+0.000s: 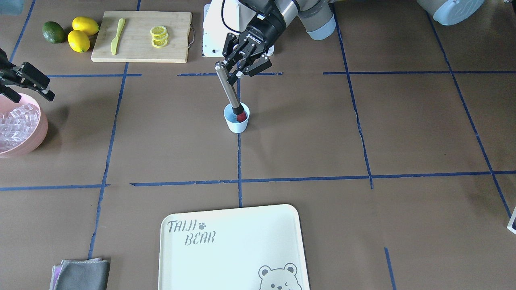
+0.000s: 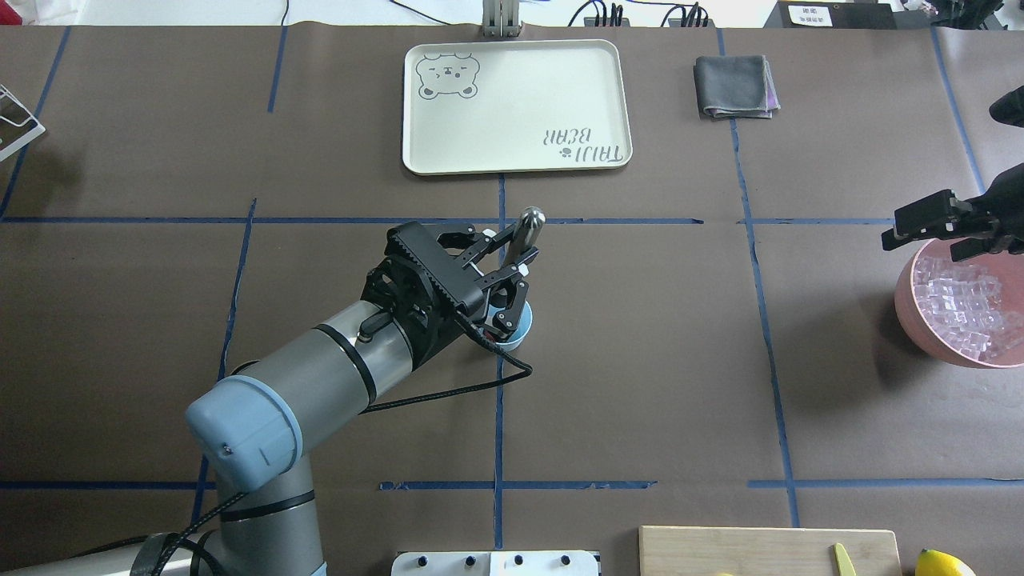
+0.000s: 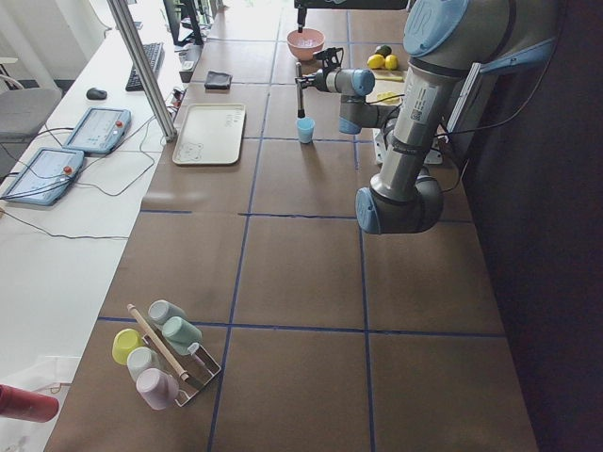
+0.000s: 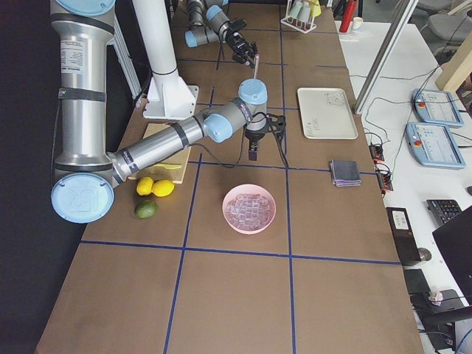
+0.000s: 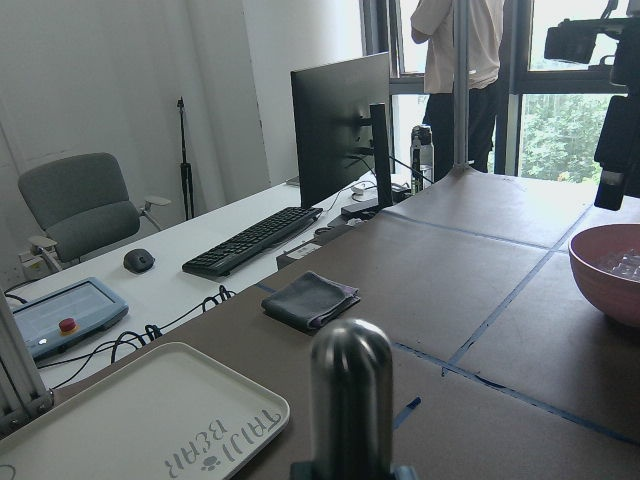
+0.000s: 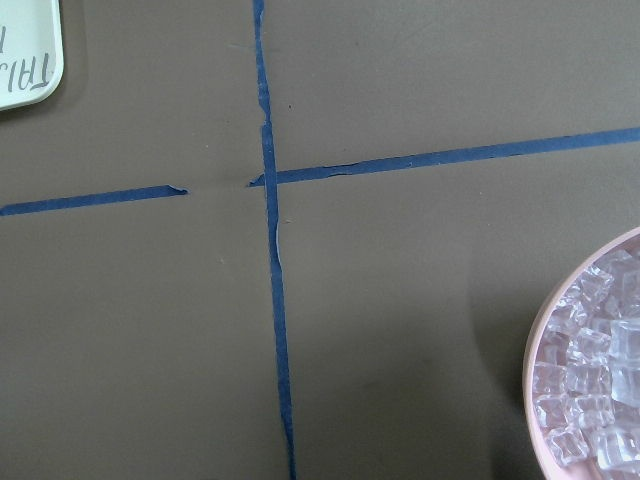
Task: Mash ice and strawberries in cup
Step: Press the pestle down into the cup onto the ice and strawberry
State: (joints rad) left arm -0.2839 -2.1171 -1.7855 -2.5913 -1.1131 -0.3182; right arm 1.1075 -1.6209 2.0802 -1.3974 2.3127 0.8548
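The light-blue cup (image 1: pixel 236 120) stands at the table's middle, on a blue tape line. In it a red strawberry (image 1: pixel 242 117) lies by the black tip of a steel muddler (image 1: pixel 228 88). My left gripper (image 1: pixel 235 73) is shut on the muddler's upper shaft, which leans with its lower end in the cup. From overhead this gripper (image 2: pixel 512 258) covers most of the cup (image 2: pixel 518 330). I cannot tell whether ice is in the cup. Ice cubes (image 1: pixel 16 123) fill a pink bowl (image 1: pixel 38 137). My right gripper (image 2: pixel 938 234) hovers open over the bowl's edge, holding nothing.
A cream bear tray (image 1: pixel 234 249) and a folded grey cloth (image 1: pixel 82 274) lie on the side away from the robot. Near the robot are a wooden board (image 1: pixel 141 38) with lemon slices and a yellow knife, two lemons (image 1: pixel 82 34) and a lime (image 1: pixel 53 32).
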